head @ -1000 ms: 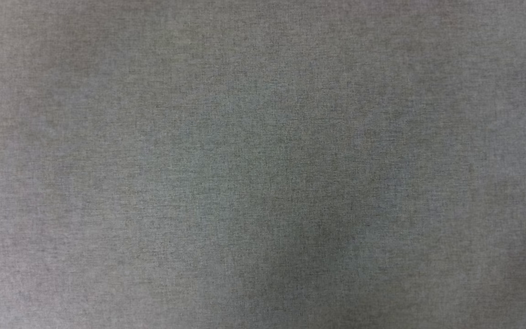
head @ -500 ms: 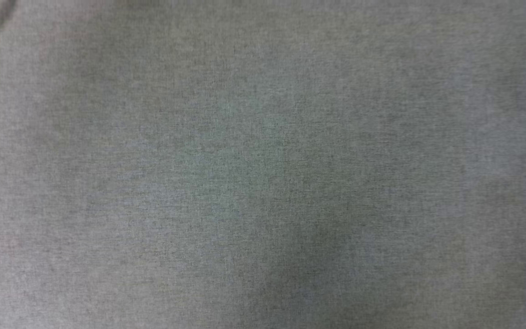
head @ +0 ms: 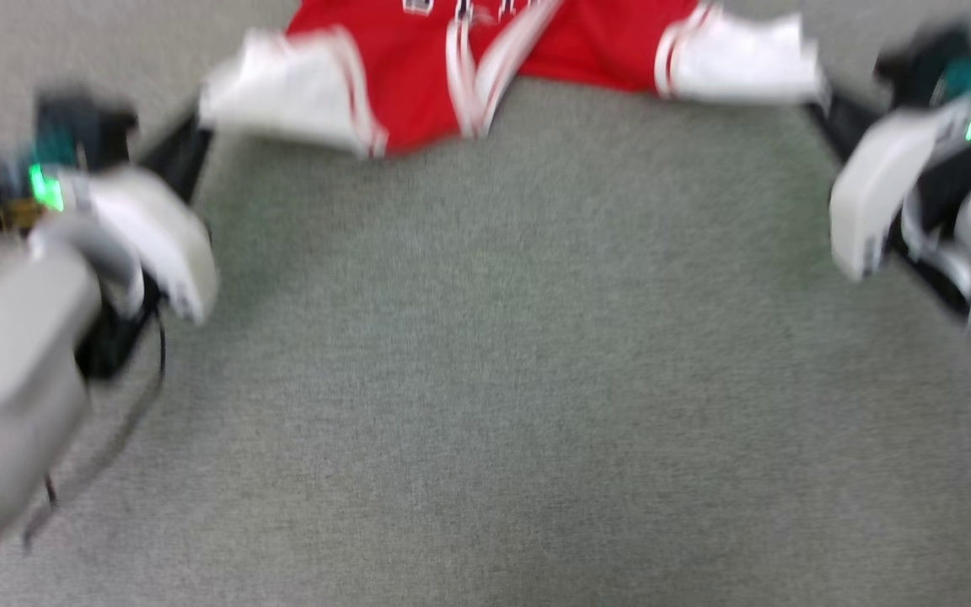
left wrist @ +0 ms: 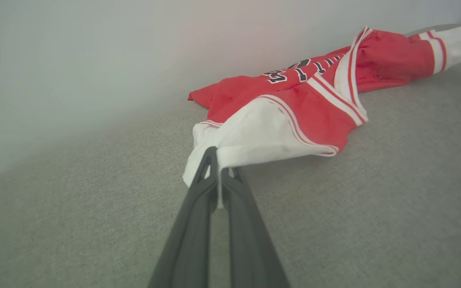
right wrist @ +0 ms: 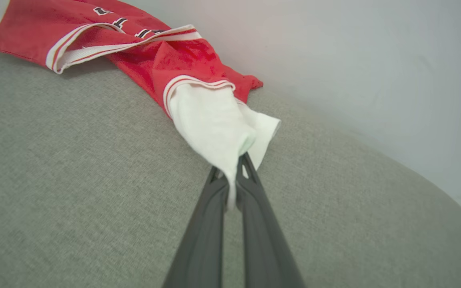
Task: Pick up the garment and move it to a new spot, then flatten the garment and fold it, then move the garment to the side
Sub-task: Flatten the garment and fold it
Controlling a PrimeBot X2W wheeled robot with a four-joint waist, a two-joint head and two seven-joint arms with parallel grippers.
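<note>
From the head, blurry: spotting the garment [head: 418, 84] up at the far side of the grey woven counter [head: 485, 379], sleeves stretched wide apart. Over the left wrist: clenching one white sleeve hem with the left fingers [left wrist: 208, 176], lettering facing up. Over the right: pinching the other sleeve tight with the right fingers [right wrist: 248, 188]. Could lose a thin hem, or drag it crooked, through uneven pulling. Backing onto a plain pale wall [left wrist: 74, 60]; rounding off at the counter edge.
</note>
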